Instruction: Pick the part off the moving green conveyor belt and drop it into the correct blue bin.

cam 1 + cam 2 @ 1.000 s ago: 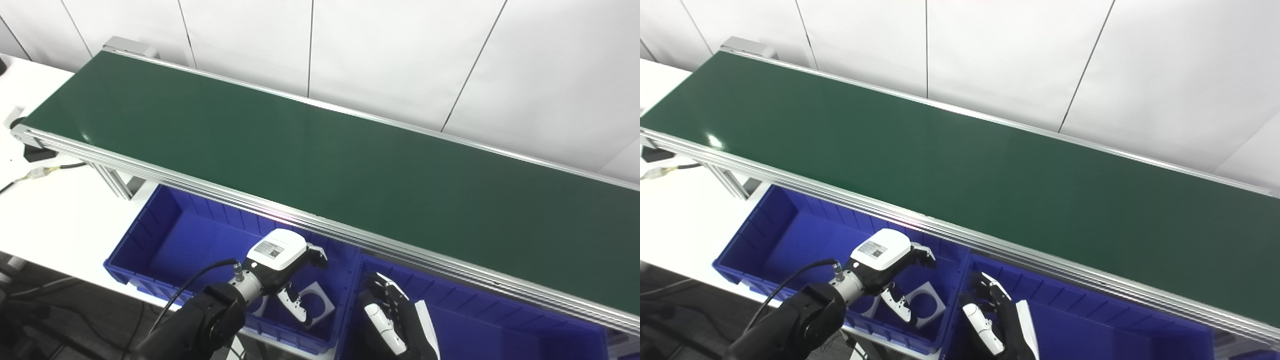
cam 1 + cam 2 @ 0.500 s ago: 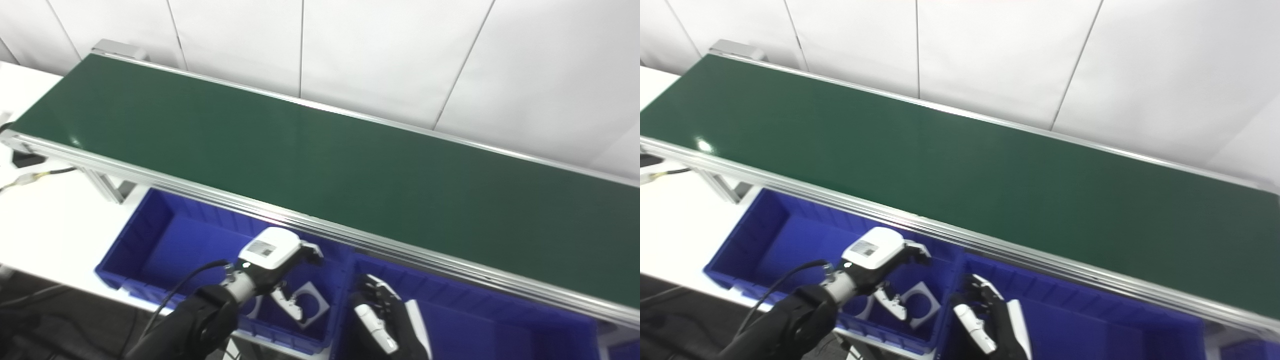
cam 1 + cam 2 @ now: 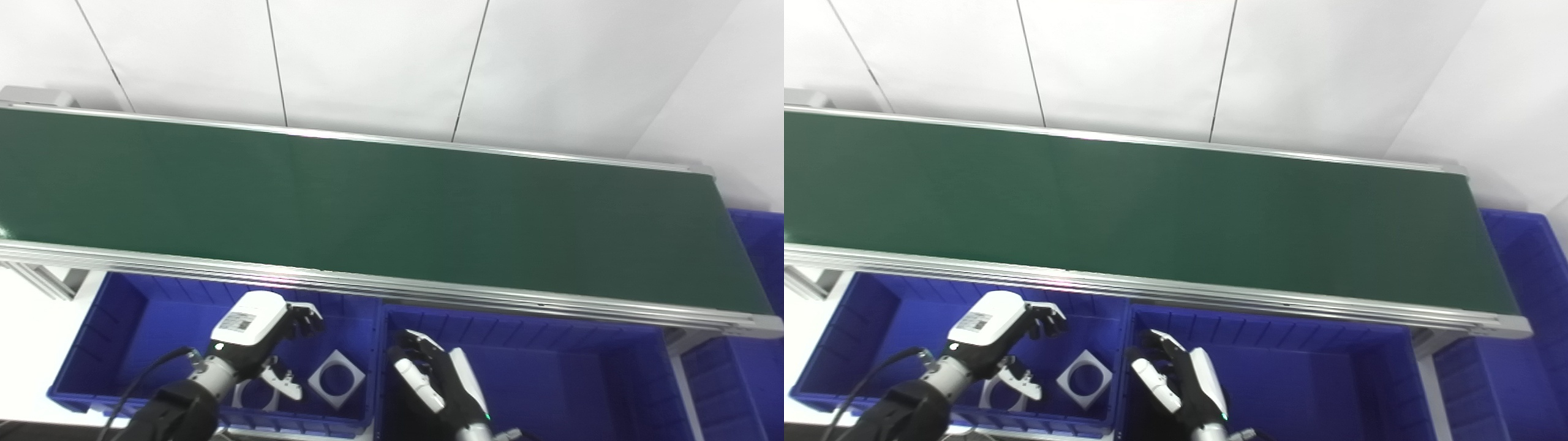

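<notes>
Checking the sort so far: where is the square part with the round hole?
The square part lies on the floor of the left blue bin, near its right wall, just right of the left hand and below the conveyor belt.

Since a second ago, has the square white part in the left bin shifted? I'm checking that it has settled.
No. The square part still lies near the front right corner of the left bin; only the camera swung.

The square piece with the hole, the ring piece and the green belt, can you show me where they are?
square piece (image 3: 336,379), left eye view, its flat rim.
ring piece (image 3: 995,395), right eye view, its visible rim.
green belt (image 3: 380,202), left eye view, bare middle.
</notes>
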Robot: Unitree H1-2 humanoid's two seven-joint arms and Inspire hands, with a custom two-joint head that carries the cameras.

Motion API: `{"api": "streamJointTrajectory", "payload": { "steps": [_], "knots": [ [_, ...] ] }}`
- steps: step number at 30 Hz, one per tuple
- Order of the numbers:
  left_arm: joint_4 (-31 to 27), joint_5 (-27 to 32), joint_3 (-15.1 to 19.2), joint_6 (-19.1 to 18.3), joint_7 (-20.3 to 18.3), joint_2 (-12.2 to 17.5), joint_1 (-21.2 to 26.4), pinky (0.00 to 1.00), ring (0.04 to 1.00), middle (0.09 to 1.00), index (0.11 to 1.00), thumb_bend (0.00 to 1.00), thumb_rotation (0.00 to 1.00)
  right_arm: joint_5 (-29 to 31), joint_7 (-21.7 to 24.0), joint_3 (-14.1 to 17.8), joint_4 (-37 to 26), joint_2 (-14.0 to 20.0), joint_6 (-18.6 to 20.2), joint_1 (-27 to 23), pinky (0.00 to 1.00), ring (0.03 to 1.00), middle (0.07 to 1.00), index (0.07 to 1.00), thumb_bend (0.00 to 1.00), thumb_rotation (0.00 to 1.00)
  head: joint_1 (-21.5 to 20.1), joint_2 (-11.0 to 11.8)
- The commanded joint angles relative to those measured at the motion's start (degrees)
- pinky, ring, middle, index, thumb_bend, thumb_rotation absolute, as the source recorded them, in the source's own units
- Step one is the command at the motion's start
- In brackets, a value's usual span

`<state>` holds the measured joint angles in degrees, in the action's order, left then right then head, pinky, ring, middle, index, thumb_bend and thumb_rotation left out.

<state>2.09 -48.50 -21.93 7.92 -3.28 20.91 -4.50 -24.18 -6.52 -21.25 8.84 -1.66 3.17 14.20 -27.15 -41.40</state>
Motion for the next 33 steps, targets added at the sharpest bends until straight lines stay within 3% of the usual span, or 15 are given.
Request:
{"api": "streamJointTrajectory", "payload": {
  "steps": [1, 5, 10, 12, 15, 17, 23, 26, 30, 33],
  "knots": [
    [0.54, 1.06, 0.85, 2.31, 1.85, 1.47, 1.25, 0.41, 0.499, 0.578, 0.618, 1.00, 0.13, -0.95, -2.05, -3.05, 0.65, -5.99, -2.84, -0.55, 0.72, 0.788, 0.806, 0.810, 0.67, 0.94, -1.39, 0.07],
    [3.48, 1.57, 1.23, 4.83, 3.70, 2.15, 1.80, 0.42, 0.494, 0.575, 0.624, 1.00, 0.16, -1.83, -2.92, -4.02, 1.76, -6.07, -2.14, -1.61, 0.71, 0.785, 0.810, 0.810, 0.67, 0.96, -1.98, -0.27],
    [3.28, 2.20, 1.62, 5.41, 4.14, 1.81, 1.36, 0.42, 0.498, 0.577, 0.628, 0.98, 0.16, -1.40, -3.26, -3.88, 1.63, -6.08, -2.83, -1.42, 0.71, 0.782, 0.808, 0.808, 0.67, 0.96, -0.37, -0.73],
    [2.09, 7.39, 2.81, 6.38, 3.26, 0.69, 0.57, 0.43, 0.505, 0.575, 0.621, 0.94, 0.16, -0.81, -4.62, -3.39, 1.63, -6.19, -5.08, -0.95, 0.71, 0.779, 0.803, 0.805, 0.66, 0.94, 0.59, -0.95],
    [-0.60, 15.73, 4.10, 7.98, 1.47, -0.74, -0.52, 0.39, 0.482, 0.553, 0.610, 0.90, 0.08, 0.12, -7.56, -2.56, 1.57, -6.19, -9.86, -0.08, 0.73, 0.799, 0.806, 0.809, 0.70, 0.97, 1.30, -1.18],
    [-4.22, 21.17, 4.53, 6.81, -1.07, -1.73, -1.53, 0.40, 0.485, 0.549, 0.606, 0.88, 0.07, 1.11, -9.89, -1.63, 1.79, -6.10, -14.73, 0.69, 0.72, 0.780, 0.802, 0.808, 0.72, 0.97, 1.64, -1.32],
    [-12.10, 34.63, 4.94, 2.82, -6.99, -5.72, -3.05, 0.42, 0.496, 0.556, 0.582, 0.82, 0.09, 4.14, -11.73, 0.75, 1.81, -5.01, -22.91, 2.56, 0.67, 0.744, 0.797, 0.797, 0.80, 0.99, 3.92, -1.30],
    [-16.13, 40.56, 5.42, -2.33, -8.76, -8.59, -3.90, 0.43, 0.508, 0.565, 0.580, 0.80, 0.10, 4.75, -12.33, 1.75, 2.29, -3.97, -28.42, 3.15, 0.66, 0.732, 0.788, 0.782, 0.81, 1.00, 5.37, -1.32],
    [-19.52, 43.85, 5.55, -6.53, -9.48, -11.16, -5.02, 0.46, 0.533, 0.594, 0.602, 0.77, 0.18, 7.42, -13.22, 0.83, 0.63, -1.89, -30.08, 3.79, 0.63, 0.711, 0.771, 0.764, 0.82, 1.00, 8.11, -1.51],
    [-19.15, 48.58, 6.20, -5.71, -9.23, -13.70, -6.44, 0.49, 0.568, 0.627, 0.624, 0.75, 0.30, 8.74, -14.13, 0.00, -1.10, 0.01, -30.08, 4.47, 0.62, 0.703, 0.761, 0.752, 0.86, 1.00, 11.82, -1.92]
  ]
}}
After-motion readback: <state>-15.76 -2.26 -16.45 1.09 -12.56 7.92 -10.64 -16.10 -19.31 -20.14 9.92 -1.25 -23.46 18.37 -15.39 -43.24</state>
